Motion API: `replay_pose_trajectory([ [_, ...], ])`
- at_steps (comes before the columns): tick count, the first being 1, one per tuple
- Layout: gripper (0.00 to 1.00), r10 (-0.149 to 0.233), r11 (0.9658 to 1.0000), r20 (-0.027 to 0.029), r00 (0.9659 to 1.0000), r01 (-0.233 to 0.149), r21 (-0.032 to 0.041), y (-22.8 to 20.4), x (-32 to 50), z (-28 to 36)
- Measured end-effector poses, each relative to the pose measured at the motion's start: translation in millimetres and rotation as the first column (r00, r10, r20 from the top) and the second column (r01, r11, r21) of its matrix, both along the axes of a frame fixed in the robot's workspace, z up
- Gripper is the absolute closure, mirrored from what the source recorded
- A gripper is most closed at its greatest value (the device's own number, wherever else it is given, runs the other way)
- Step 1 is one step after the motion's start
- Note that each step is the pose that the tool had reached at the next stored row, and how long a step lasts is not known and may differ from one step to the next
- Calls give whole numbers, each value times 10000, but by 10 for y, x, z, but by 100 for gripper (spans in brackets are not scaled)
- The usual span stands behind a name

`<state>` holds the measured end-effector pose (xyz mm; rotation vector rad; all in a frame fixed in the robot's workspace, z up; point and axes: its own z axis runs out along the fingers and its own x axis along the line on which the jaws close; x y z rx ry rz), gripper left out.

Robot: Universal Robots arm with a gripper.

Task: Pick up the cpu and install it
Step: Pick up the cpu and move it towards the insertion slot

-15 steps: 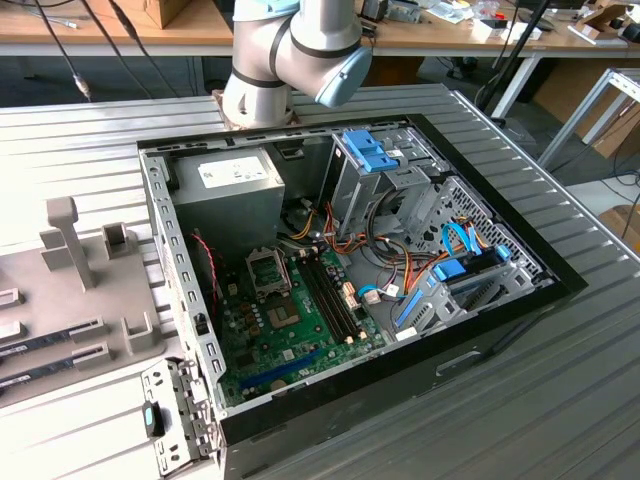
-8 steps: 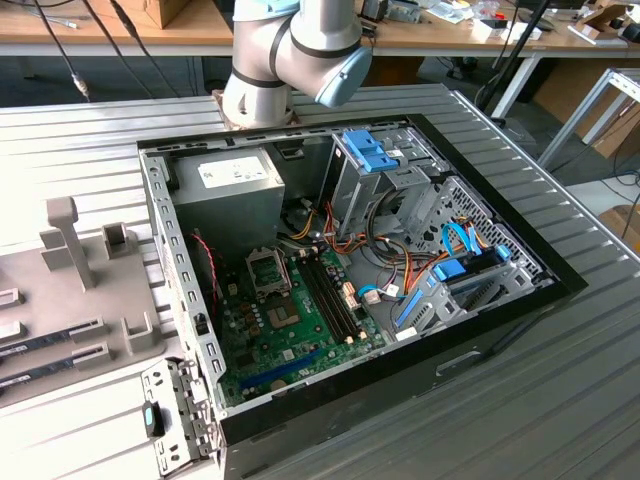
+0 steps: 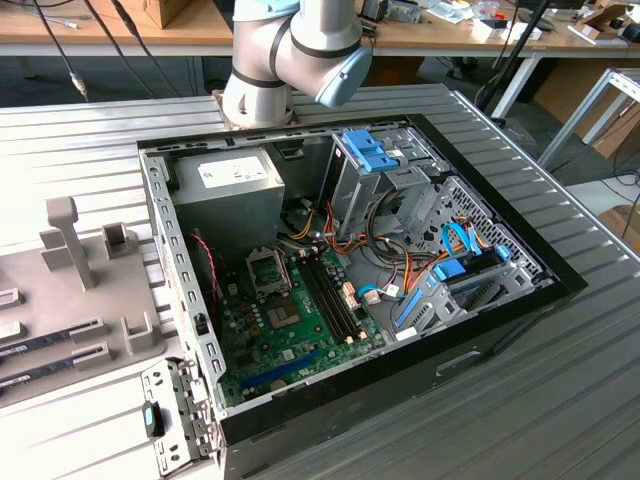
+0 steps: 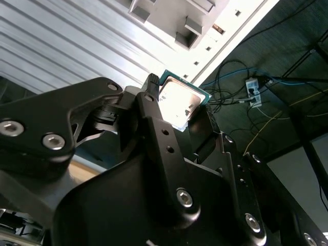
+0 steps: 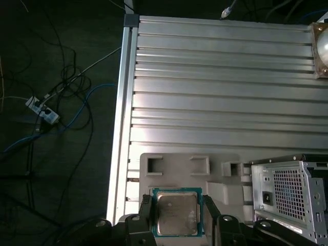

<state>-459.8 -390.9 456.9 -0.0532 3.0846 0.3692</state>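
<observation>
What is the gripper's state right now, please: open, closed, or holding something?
The gripper is closed on the cpu, with its fingers clamping two opposite edges.

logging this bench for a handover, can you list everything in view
open desktop computer case: one, black, middle of the table
flat circuit motherboard: one, green, inside the case
boxy metal power supply: one, grey, inside the case
moulded fixture tray: one, light grey, on the exterior view's left
ribbed aluminium table: one, silver, under it all
flat square metal-topped cpu: one, silver-grey with green rim, between the claw's fingers
jointed robot arm: one, grey and pale blue, behind the case
claw: one, black, shut on the cpu
</observation>
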Motion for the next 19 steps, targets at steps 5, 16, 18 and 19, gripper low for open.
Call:
replay_pose_trajectory([
  [5,53,0,10000,1,10000,0,27,0,0,22],
  [16,53,0,9999,0,10000,0,101,0,1,71],
  [18,53,0,9999,1,10000,0,119,0,1,86],
  [19,53,0,9999,1,10000,0,124,0,0,90],
])
